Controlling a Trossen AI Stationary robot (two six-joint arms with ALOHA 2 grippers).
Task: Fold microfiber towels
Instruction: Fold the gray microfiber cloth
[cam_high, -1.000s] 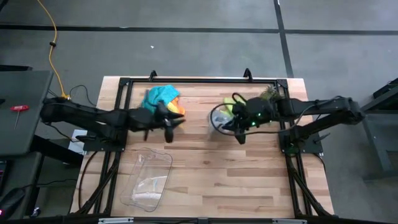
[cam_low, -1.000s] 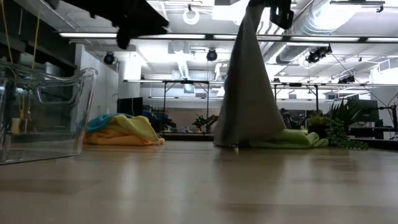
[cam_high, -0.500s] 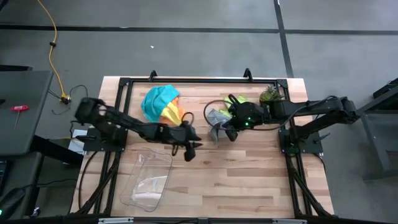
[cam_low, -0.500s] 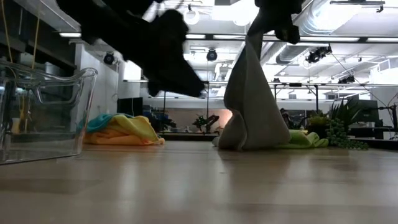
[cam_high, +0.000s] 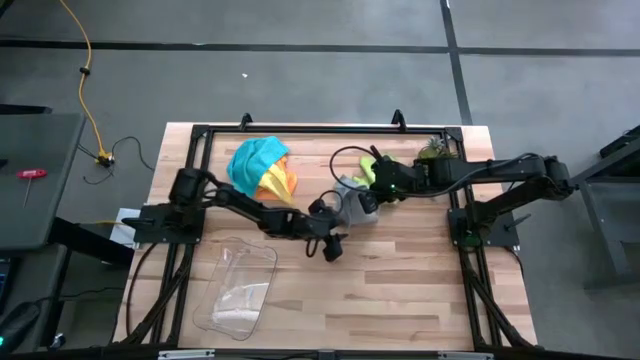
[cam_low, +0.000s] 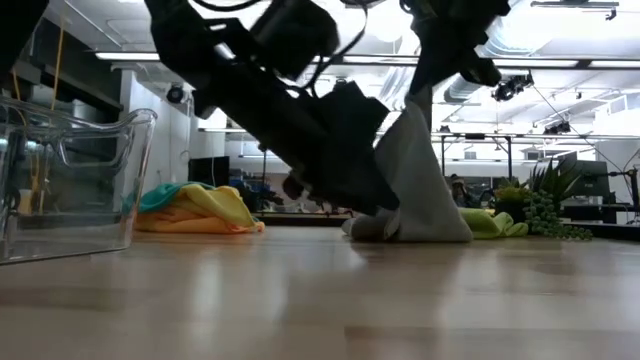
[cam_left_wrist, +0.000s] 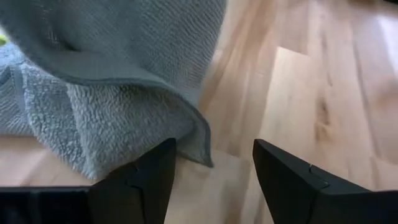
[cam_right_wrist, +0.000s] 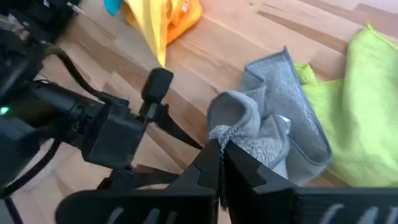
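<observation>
The grey towel (cam_high: 350, 207) hangs from my right gripper (cam_right_wrist: 221, 155), which is shut on it just right of the table's middle. Its lower part (cam_low: 390, 225) lies bunched on the table. My left gripper (cam_left_wrist: 214, 168) is open and low over the table, just near-left of the grey towel. A free corner of the towel (cam_left_wrist: 198, 140) lies just ahead of its fingers, untouched. The lime green towel (cam_high: 376, 168) lies behind the grey one. The teal (cam_high: 255, 156), yellow (cam_high: 272, 180) and orange (cam_high: 290, 182) towels lie in a heap at the far left. My right gripper pinches a bunched upper fold of the grey towel (cam_right_wrist: 225, 138) between its two shut fingers, coming from above. The towel hangs below the fingers (cam_low: 420, 160), slack, with its lower part heaped on the table.
A clear plastic tray (cam_high: 240, 290) stands at the near left. A small green plant (cam_high: 435, 152) stands at the far right corner. Bare wood lies in front of the grey towel and toward the near right.
My left gripper has gone from beside the heap of coloured towels toward the table's right and near edge, and down, up to the grey towel. My right gripper has gone down and slightly toward the far edge. The grey towel hung long then; now its lower part has bunched on the table.
</observation>
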